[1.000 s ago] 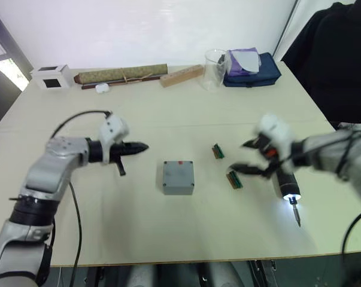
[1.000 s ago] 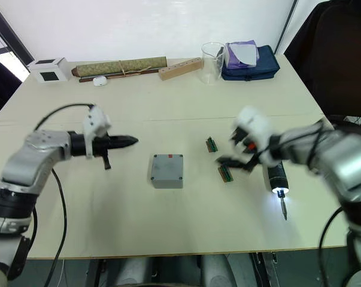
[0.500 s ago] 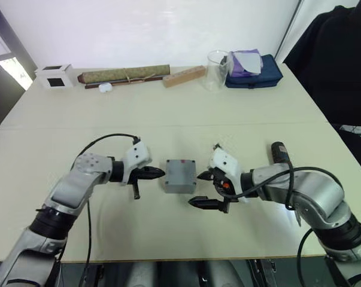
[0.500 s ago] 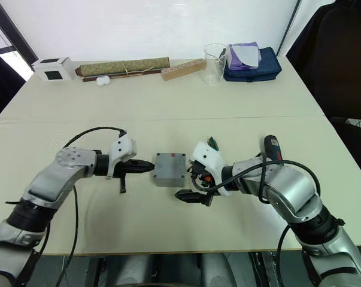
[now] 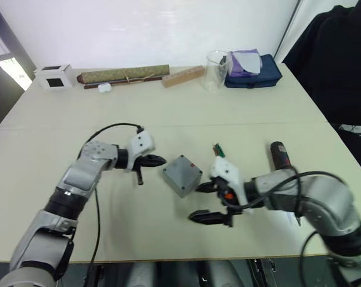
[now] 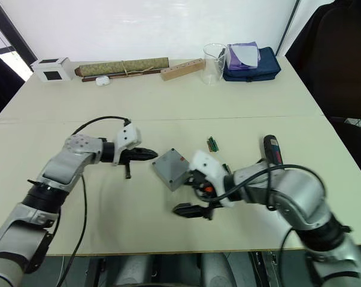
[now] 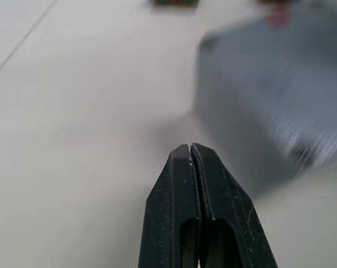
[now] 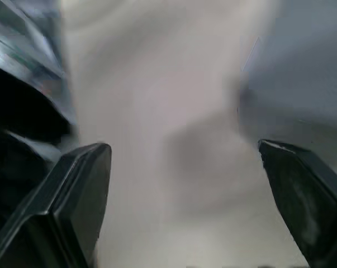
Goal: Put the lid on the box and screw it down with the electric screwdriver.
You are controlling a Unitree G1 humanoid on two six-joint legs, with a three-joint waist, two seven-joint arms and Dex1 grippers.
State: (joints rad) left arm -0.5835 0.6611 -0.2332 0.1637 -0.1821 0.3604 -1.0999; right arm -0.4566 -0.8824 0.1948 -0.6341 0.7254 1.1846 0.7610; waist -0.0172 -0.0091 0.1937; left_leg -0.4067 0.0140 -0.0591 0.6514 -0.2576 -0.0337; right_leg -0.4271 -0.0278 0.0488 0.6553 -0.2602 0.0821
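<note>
Grey box (image 5: 182,175) sits skewed between pinched-together left gripper (image 5: 158,160) and wide-spread, empty right gripper (image 5: 202,202) jaws.

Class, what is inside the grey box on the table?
Nothing inside shows: the grey box is closed by its lid, a small red mark on top. Its contents are covered.

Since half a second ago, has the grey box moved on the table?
Yes. The box has turned: its edges sat square with the table's near edge, and now it sits cornerwise, between both grippers.
</note>
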